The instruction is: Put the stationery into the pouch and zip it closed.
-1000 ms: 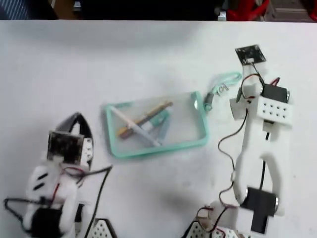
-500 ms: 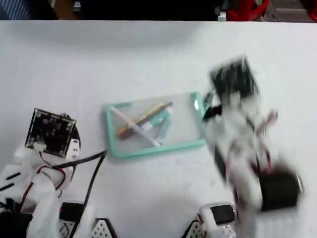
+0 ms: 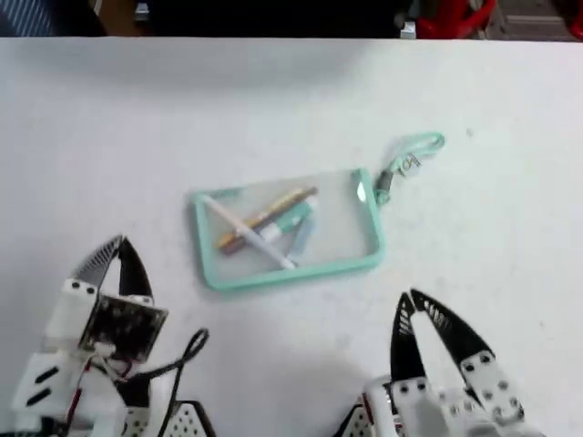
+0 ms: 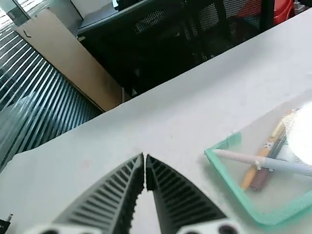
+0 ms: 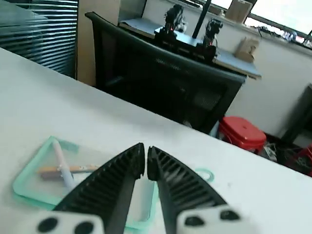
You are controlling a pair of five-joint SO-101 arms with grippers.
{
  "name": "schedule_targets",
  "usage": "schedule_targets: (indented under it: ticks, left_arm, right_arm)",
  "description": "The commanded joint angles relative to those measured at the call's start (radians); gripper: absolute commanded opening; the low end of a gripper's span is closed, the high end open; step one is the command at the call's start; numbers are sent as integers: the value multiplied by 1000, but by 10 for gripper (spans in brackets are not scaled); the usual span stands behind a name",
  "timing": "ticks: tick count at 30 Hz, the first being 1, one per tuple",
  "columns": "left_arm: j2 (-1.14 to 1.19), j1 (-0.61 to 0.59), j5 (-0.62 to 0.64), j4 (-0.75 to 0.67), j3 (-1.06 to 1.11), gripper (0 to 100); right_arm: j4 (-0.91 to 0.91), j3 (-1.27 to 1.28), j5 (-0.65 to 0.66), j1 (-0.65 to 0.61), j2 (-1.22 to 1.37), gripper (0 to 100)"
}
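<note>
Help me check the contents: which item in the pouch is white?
The white pen, lying diagonally across the yellow-brown pencil inside the clear, teal-edged pouch; the other items are coloured.

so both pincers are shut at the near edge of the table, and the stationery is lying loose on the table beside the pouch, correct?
One thing is off: the stationery is not loose beside the pouch. It lies inside the clear pouch, as the high view shows. The rest holds: the left pincer and the right pincer are both shut at the near edge of the table.
</note>
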Motion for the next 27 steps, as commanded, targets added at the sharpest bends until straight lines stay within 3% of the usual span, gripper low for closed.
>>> schedule_targets:
  ticks: [1, 7, 14, 20, 27]
  left_arm:
    - [-4, -16, 38, -103, 75, 24]
    - [-4, -15, 130, -311, 382, 24]
    - [-2, -15, 135, -643, 743, 24]
    - [-5, -10, 141, -545, 743, 27]
    - [-5, -10, 137, -281, 743, 26]
  right_arm:
    - [-22, 55, -8, 73, 2, 17]
    - [-148, 213, -2, 82, -12, 17]
    - [-584, 750, -2, 84, -12, 18]
    - [-828, 1102, 0, 84, -12, 18]
    - [-792, 1194, 0, 85, -10, 18]
